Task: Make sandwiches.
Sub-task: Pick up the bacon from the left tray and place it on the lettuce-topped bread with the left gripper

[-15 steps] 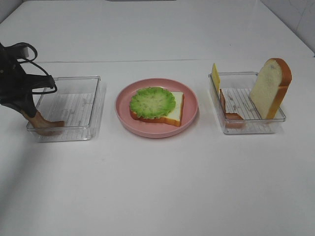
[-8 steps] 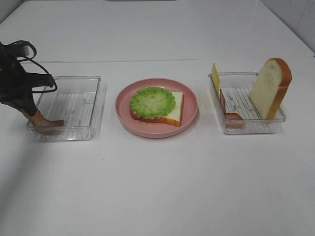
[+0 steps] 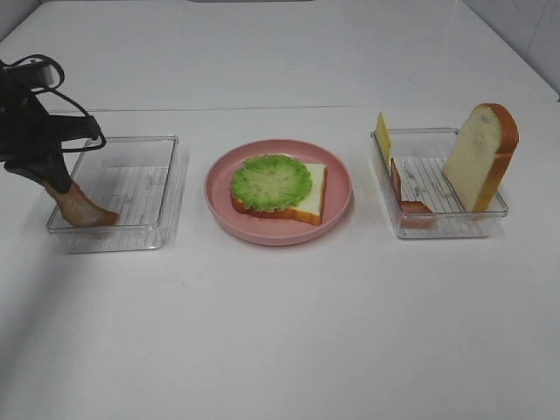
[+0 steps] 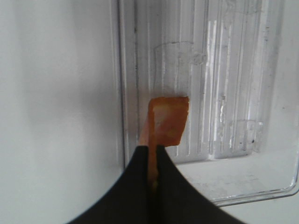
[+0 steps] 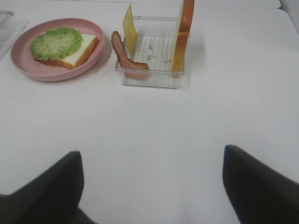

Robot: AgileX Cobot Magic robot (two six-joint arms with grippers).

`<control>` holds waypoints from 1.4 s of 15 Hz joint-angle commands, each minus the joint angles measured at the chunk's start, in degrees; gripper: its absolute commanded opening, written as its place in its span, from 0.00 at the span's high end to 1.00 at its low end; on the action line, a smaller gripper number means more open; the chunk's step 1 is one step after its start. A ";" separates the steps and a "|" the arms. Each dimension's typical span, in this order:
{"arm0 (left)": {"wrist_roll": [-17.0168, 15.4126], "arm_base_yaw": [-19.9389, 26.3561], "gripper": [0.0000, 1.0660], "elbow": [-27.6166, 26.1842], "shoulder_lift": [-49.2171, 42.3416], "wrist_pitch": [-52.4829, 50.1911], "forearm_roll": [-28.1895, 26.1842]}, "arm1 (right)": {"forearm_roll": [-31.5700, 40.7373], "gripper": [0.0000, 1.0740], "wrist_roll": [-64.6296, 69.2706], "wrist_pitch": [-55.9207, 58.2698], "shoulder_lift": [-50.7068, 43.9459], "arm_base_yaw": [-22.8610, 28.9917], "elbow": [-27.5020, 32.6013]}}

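Left hand (image 3: 54, 185) was clamped on a bacon strip (image 3: 85, 212) in the left tray (image 3: 168, 166).
Strip's lower end sat in the tray's front corner. Right hand (image 5: 152, 157) was open, empty, above the bench (image 3: 280, 332). Lettuce-topped bread slice (image 3: 312, 203) lay on the pink plate (image 3: 341, 175).

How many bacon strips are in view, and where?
2. One bacon strip is pinched in the left gripper, its lower end in the left tray; the second strip leans in the right tray near the cheese. Anything under the lettuce would be hidden.
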 commanded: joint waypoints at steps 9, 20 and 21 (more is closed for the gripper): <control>21.54 -3.61 1.00 -11.92 0.57 0.69 -39.42 | 0.23 0.27 -0.29 -0.52 -0.86 -0.34 0.11; 33.52 -17.48 1.00 -14.44 16.67 0.29 -62.57 | 0.23 0.27 -0.29 -0.52 -0.86 -0.34 0.11; 34.32 -17.48 1.00 -14.44 17.59 0.34 -62.51 | 0.23 0.27 -0.29 -0.52 -0.86 -0.34 0.11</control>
